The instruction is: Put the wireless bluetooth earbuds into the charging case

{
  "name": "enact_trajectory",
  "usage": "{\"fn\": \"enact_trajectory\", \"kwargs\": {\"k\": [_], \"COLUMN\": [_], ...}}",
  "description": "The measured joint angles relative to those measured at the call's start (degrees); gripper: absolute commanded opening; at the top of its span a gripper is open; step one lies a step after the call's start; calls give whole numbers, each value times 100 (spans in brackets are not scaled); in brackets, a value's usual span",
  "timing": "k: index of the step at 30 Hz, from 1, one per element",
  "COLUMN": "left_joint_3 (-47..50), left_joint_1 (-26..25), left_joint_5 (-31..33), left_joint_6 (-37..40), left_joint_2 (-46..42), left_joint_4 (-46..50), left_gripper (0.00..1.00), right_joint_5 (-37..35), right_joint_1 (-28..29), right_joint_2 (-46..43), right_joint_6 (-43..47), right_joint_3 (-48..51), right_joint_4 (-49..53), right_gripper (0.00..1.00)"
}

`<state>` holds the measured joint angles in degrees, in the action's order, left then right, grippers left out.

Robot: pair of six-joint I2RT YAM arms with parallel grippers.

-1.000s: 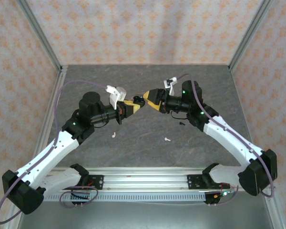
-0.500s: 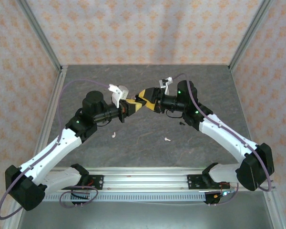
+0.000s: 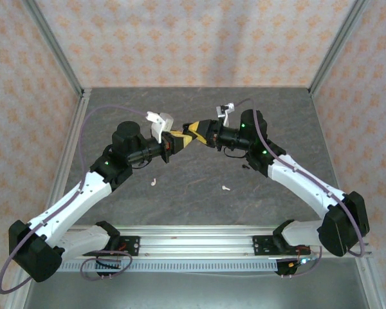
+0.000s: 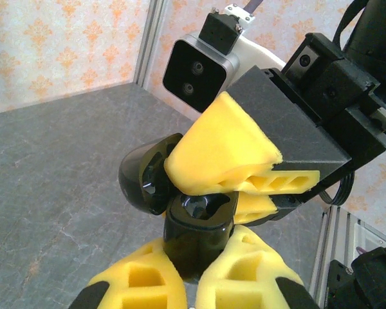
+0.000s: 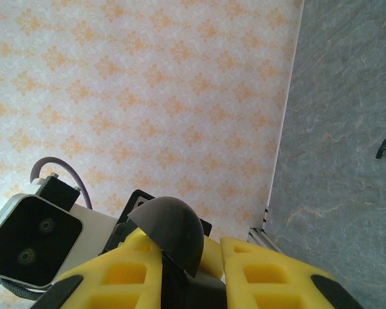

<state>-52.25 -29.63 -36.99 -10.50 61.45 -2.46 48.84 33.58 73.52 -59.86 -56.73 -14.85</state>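
Note:
The charging case (image 3: 187,135) is glossy black here, held above the table's middle with its lid swung open. My left gripper (image 3: 179,139) is shut on the case body (image 4: 196,241) from below, and the empty wells face up. My right gripper (image 3: 195,131) meets it from the right. Its yellow fingers (image 4: 225,154) are closed about the domed lid (image 4: 145,183), which stands between the pads in the right wrist view (image 5: 174,235). Two white earbuds lie loose on the table, one at the left (image 3: 154,181) and one at the right (image 3: 226,188).
A small black bit (image 3: 244,167) lies on the grey table (image 3: 193,199) under the right arm. Patterned walls with metal posts close in the back and both sides. A rail (image 3: 193,235) with the arm bases runs along the near edge.
My right gripper has moved left to meet the left one and narrowed its fingers onto the open lid. The left gripper still holds the case; the earbuds have not moved.

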Motion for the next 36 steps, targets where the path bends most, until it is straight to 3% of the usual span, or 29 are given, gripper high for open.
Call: {"fn": "enact_trajectory", "kwargs": {"k": [7,11,14,24,33,36], "left_joint_3": [0,-9,-11,-22,-22,-22], "left_joint_1": [0,0,4,17,52,55], "left_joint_5": [-46,-192,-328,-592,-721,-737], "left_joint_6": [-173,-284,-328,-452,-446,-444], "left_joint_2": [-9,44,87,96,96,96], "left_joint_4": [-173,-214,-216,-262,-251,-249], "left_gripper": [33,32,27,30,20,27], "right_joint_5": [24,24,52,243,262,275], "right_joint_1": [13,26,24,24,24,24], "right_joint_2": [-2,-42,-61,-116,-144,-146], "right_joint_6": [118,273,385,765,855,870], "right_joint_3": [79,79,79,79,59,52], "right_joint_4": [-387,-492,-494,-358,-234,-208], "right_gripper": [8,7,7,5,5,5]}}
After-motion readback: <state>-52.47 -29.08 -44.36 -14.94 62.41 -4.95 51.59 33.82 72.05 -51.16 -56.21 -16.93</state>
